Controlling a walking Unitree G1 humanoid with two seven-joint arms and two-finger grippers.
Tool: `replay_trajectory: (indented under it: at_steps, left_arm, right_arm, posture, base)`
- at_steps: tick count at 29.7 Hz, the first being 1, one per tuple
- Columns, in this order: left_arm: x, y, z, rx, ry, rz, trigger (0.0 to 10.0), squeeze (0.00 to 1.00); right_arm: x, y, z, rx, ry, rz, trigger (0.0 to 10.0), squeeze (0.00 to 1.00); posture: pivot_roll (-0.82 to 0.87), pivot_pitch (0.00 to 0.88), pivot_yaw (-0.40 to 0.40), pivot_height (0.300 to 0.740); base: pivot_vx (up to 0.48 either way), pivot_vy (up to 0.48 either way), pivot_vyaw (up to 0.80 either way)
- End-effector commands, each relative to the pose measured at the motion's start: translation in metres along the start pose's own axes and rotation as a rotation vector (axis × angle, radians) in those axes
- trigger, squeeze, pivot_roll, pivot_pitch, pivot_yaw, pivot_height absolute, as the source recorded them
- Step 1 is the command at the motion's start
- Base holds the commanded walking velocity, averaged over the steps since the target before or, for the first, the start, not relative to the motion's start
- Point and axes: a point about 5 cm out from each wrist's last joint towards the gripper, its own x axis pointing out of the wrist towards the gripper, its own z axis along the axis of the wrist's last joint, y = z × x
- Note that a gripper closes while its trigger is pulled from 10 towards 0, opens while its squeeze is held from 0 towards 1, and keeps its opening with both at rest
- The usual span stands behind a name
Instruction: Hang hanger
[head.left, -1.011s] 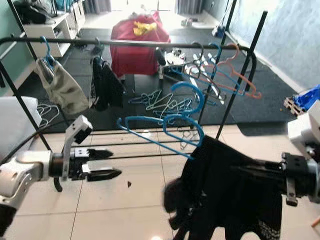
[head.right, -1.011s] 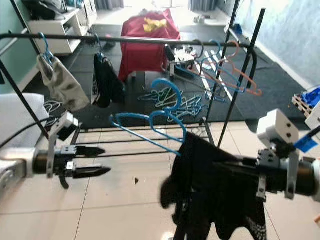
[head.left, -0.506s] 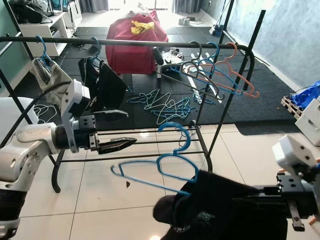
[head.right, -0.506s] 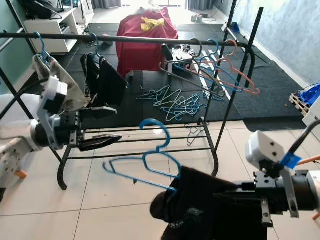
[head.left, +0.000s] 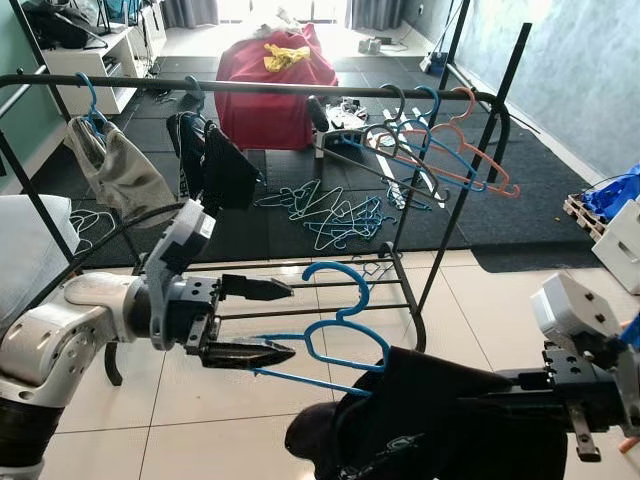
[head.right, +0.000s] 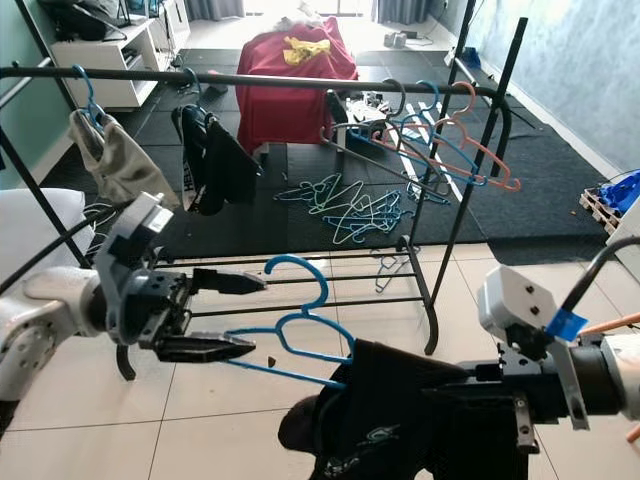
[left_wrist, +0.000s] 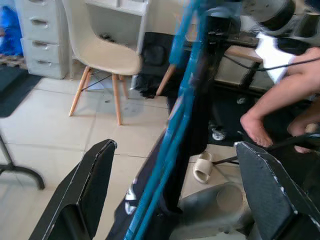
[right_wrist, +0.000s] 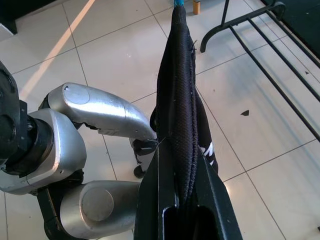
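Head views: while the robot faces the clothes rack (head.left: 250, 87), both arms reach in low over the tiled floor (head.left: 120, 420).
Left tool (head.left: 268, 320): at 9 o'clock of the left eye view; fingers apart, one above and one below the left shoulder of the blue hanger (head.left: 335, 330); contact with it cannot be told.
Blue hanger: below centre, hook up, well under the rack's top rail; its right end runs into the black garment (head.left: 430, 410).
Right tool (head.right: 480, 385): at 4 o'clock of the right eye view, fingers together, clamped on the black garment.
Rack rail: grey cloth (head.left: 120, 175) at 10 o'clock, dark clothing (head.left: 215, 165) beside it, empty hangers (head.left: 440, 150) at 1 o'clock.
Left wrist view: both fingers (left_wrist: 87, 192) spread wide, hanger and garment running between them.
Right wrist view: fingers (right_wrist: 212, 200) pinched on the garment's folded edge; the right arm's own links at 9 o'clock.
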Motion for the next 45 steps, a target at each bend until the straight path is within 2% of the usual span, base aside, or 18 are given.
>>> replay_trajectory:
  at_steps: [1, 2, 11, 12, 13, 21, 34, 41, 42, 43, 45]
  left_arm:
    - [0.013, 0.003, -0.004, -0.01, -0.011, 0.016, 10.0, 0.0]
    - [0.018, 0.005, -0.005, -0.009, -0.013, 0.027, 10.0, 0.0]
    - [0.029, 0.001, -0.009, -0.022, -0.007, 0.007, 10.0, 0.0]
    - [0.031, -0.002, -0.011, -0.029, 0.001, -0.013, 4.2, 0.0]
    - [0.031, -0.004, -0.012, -0.036, 0.006, -0.027, 0.0, 0.0]
    - [0.026, -0.011, -0.012, -0.049, 0.02, -0.07, 0.0, 0.0]
    - [0.034, -0.014, -0.011, -0.045, -0.001, -0.086, 0.0, 0.0]
    - [0.038, -0.014, -0.009, -0.04, -0.037, -0.079, 0.0, 0.0]
    - [0.04, -0.013, -0.008, -0.043, -0.058, -0.075, 0.0, 0.0]
    - [0.043, -0.013, -0.007, -0.048, -0.096, -0.069, 0.0, 0.0]
    - [0.043, -0.013, -0.007, -0.048, -0.096, -0.069, 0.0, 0.0]
  right_arm:
    - [0.0, -0.001, 0.004, -0.036, 0.006, 0.014, 0.0, 0.0]
    - [0.001, -0.001, 0.005, -0.042, 0.004, 0.018, 0.0, 0.0]
    - [0.004, -0.003, 0.007, -0.056, -0.01, 0.022, 0.0, 0.0]
    - [0.005, -0.003, 0.008, -0.06, -0.014, 0.023, 0.0, 0.0]
    - [0.005, -0.004, 0.008, -0.062, -0.017, 0.023, 0.0, 0.0]
    - [0.005, -0.006, 0.009, -0.068, -0.02, 0.019, 0.0, 0.0]
    - [0.004, -0.009, 0.011, -0.079, -0.021, 0.018, 0.0, 0.0]
    - [0.004, -0.012, 0.014, -0.086, -0.056, 0.002, 0.0, 0.0]
    - [0.003, -0.013, 0.017, -0.085, -0.076, 0.0, 4.5, 0.0]
    - [0.0, -0.015, 0.021, -0.086, -0.107, -0.016, 10.0, 0.68]
    - [0.0, -0.015, 0.021, -0.086, -0.107, -0.016, 10.0, 0.68]
  posture:
    - [-0.14, 0.084, -0.011, 0.74]
    - [-0.14, 0.084, -0.011, 0.74]
    - [-0.14, 0.083, -0.012, 0.74]
    - [-0.14, 0.081, -0.011, 0.74]
    - [-0.14, 0.081, -0.011, 0.74]
    - [-0.14, 0.076, -0.011, 0.74]
    - [-0.14, 0.068, -0.019, 0.74]
    - [-0.14, 0.069, -0.02, 0.74]
    - [-0.14, 0.073, -0.021, 0.74]
    - [-0.14, 0.074, -0.022, 0.74]
    - [-0.14, 0.074, -0.022, 0.74]
  base:
    - [0.0, 0.0, 0.0]
    - [0.0, 0.0, 0.0]
    - [0.0, 0.0, 0.0]
    - [0.0, 0.0, 0.0]
    - [0.0, 0.0, 0.0]
    - [0.0, 0.0, 0.0]
    - [0.0, 0.0, 0.0]
    - [0.0, 0.0, 0.0]
    - [0.0, 0.0, 0.0]
    - [0.0, 0.0, 0.0]
    - [0.0, 0.0, 0.0]
